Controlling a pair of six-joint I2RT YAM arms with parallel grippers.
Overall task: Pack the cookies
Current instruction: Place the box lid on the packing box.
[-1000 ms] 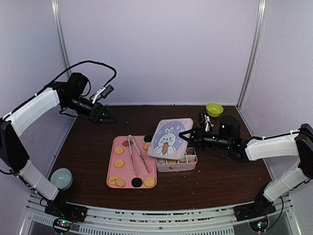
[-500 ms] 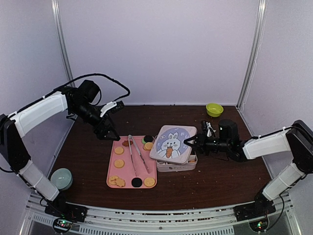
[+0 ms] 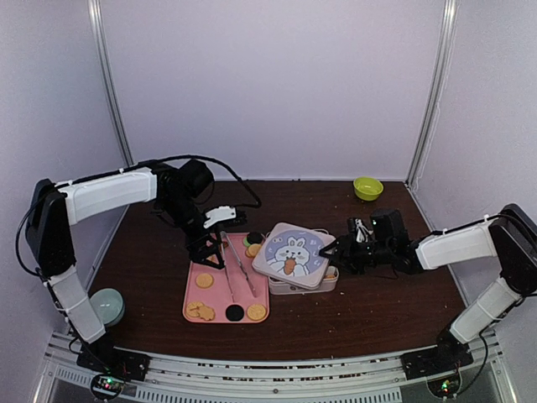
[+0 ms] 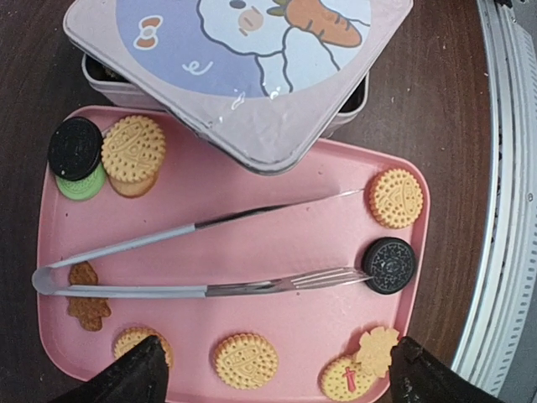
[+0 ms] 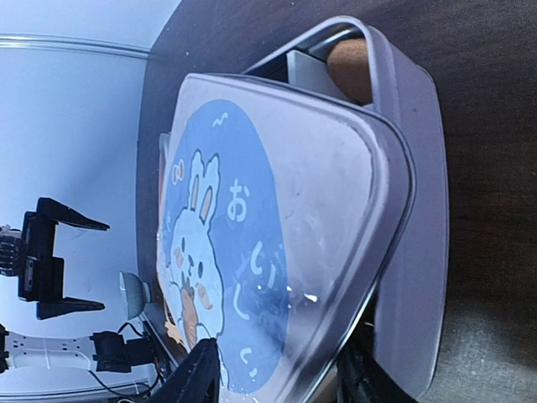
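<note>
cookies (image 4: 133, 149), small, light and likely brittle, lie scattered on a pink tray (image 4: 210, 189), left of centre on the counter (image 3: 151, 294); best pinched gently across the edges. tongs (image 4: 201, 290) lie among them. left end effector (image 4: 278, 374) hovers above, fingers wide apart. right end effector (image 5: 277, 382) straddles the rim of the tin lid (image 5: 277, 210); i cannot tell whether it grips.

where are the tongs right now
In the top view the metal tongs lie lengthwise on the pink tray, left of centre on the table. Loose cookies sit on either side of them, and the bunny-lid tin is just to the right.
</note>
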